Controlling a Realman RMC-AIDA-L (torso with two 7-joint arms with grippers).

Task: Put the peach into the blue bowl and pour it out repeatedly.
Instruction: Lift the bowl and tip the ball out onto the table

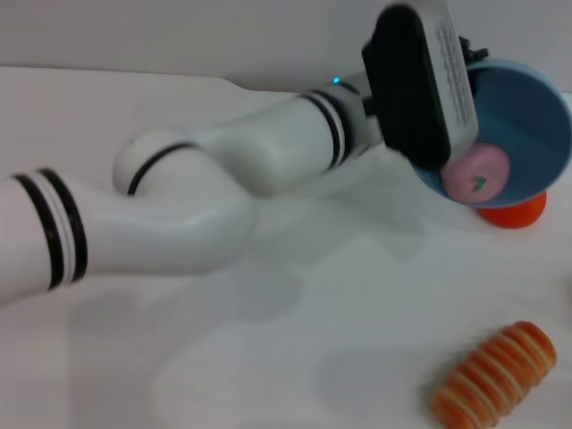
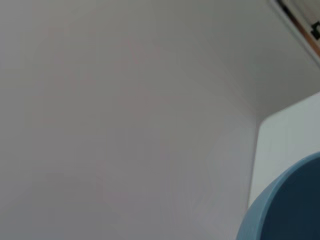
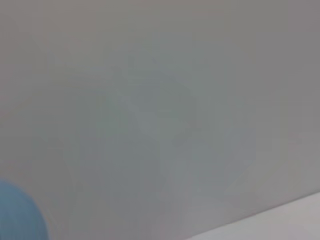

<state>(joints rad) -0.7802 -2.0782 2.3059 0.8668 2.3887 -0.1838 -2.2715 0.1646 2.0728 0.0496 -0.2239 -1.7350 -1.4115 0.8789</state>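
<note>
The left gripper (image 1: 427, 112) is shut and carries the blue bowl (image 1: 523, 134) tilted above the bench (image 1: 295, 357). The peach (image 1: 476, 174) lies at the bowl's lowest inner edge, above the orange-red fruit (image 1: 514, 213); a striped bread roll (image 1: 494, 374) lies nearer.

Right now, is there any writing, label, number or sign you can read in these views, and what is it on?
Nothing can be read.
Label on the left arm's wrist housing: grey lines of print, too blurred to read.
Peach in the tilted blue bowl: a small green mark, not text.
Bread roll, orange fruit, table: no text.
</note>
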